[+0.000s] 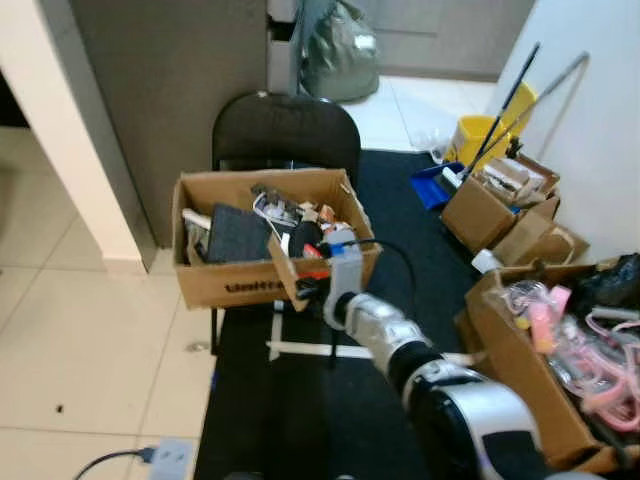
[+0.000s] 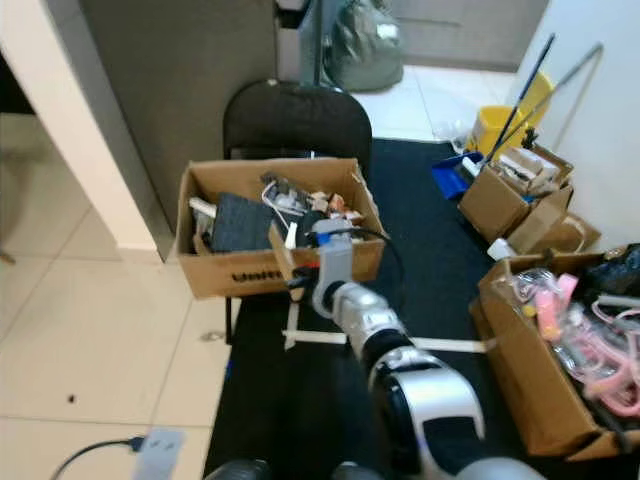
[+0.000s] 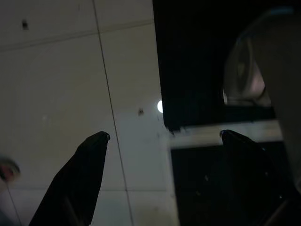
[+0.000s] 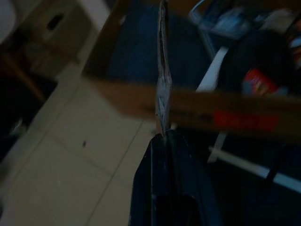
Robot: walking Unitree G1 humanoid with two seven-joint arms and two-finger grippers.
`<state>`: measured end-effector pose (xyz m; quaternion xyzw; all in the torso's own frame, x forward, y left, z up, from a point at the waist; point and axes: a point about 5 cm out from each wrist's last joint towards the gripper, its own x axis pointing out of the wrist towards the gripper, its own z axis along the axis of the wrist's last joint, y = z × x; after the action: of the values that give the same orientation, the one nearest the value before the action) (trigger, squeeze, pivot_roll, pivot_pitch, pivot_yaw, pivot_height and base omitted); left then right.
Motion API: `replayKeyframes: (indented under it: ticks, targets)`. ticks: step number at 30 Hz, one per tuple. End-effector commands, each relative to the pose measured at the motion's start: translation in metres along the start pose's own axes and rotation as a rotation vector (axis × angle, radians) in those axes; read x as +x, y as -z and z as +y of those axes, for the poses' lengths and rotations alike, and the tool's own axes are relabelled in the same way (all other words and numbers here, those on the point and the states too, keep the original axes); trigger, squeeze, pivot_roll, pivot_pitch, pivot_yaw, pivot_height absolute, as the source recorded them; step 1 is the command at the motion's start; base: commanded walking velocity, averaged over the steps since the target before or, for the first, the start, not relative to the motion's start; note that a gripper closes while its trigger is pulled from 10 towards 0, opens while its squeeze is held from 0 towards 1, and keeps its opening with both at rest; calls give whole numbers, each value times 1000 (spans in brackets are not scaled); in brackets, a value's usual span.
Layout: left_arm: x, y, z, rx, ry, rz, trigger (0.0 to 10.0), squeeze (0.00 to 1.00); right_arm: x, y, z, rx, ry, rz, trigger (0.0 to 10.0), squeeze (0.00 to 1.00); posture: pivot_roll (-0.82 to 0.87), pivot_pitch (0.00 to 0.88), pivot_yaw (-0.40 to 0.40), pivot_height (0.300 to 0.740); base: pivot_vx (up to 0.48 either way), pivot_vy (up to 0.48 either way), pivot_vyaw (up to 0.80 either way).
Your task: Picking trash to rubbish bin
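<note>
An open cardboard box [image 1: 230,285] full of mixed trash rests on a black chair [image 1: 285,125]. My right arm reaches forward to the box's front wall. Its gripper [image 1: 305,290] is shut on a thin piece of cardboard [image 4: 163,84] that is held up edge-on in front of that wall. In the right wrist view the closed fingers [image 4: 164,139] pinch the piece's lower end; whether the piece is joined to the box is unclear. My left gripper [image 3: 164,135] hangs open over pale floor tiles and the edge of a black mat, with nothing between its fingers.
A black mat [image 1: 300,410] runs under the chair, with a white tape strip across it. More open cardboard boxes [image 1: 520,340] [image 1: 495,205] stand on the right, near a yellow bucket [image 1: 478,135] with a mop. A grey bag [image 1: 340,50] sits behind. A power strip [image 1: 170,458] lies on the tiles.
</note>
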<state>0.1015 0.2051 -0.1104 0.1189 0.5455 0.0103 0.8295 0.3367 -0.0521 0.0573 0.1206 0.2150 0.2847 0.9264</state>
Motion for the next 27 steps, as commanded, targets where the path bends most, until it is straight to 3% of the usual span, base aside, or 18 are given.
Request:
replayKeyframes:
  ticks: [1,11,12,13,20,27]
  targets:
    - [-2,10,-16,5,58,38,10000,0,6,-2,15,14,-50,-17,10000,0,134,16,-63,740,472,0,0]
    - [-3,11,-17,-41,51,36,10000,0,10,-8,25,3,-103,-50,10000,0,132,24,-59,740,439,0,0]
    - [-3,12,-17,-36,53,43,10000,0,9,-9,24,-2,-100,-63,10000,263,132,24,-59,740,0,0,0]
    - [-3,12,-18,-32,55,47,10000,0,9,-10,24,-1,-109,-68,10000,1000,132,24,-59,740,0,0,0]
    - [-3,12,-19,-25,63,49,10000,0,7,-10,18,52,-86,-91,10000,1000,132,24,-59,740,0,0,0]
    - [-3,14,-19,-14,68,54,10000,0,3,-4,23,182,-279,-89,10000,1000,118,35,-42,740,0,0,0]
